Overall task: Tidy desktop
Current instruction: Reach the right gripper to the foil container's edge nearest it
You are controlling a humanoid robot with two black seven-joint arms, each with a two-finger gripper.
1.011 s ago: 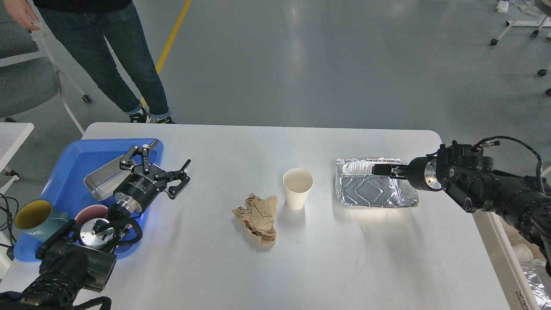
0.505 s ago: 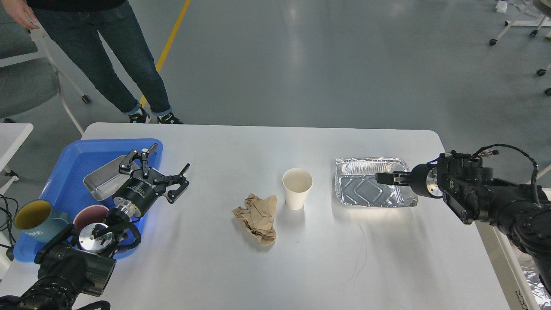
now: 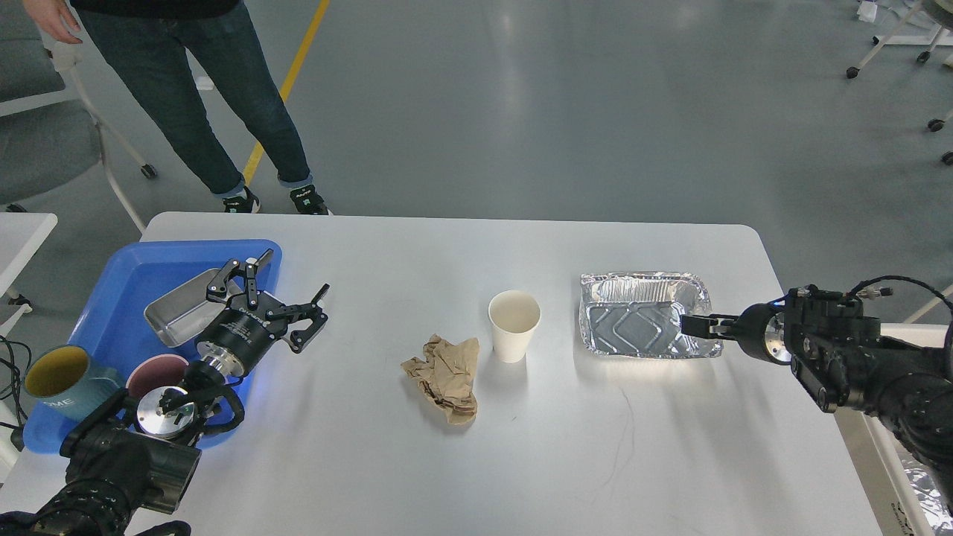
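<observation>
Head view: desktop [image 3: 566, 447] beneath right tool [image 3: 698, 325].

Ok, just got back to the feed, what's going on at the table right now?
Mid-tidy. The left gripper hangs open at the blue tray's edge; the tray holds a metal pan and two mugs. The right gripper sits at the foil tray's right rim, its jaws open and not gripping. A paper cup and crumpled brown paper are out on the desktop. A person stands behind.
</observation>
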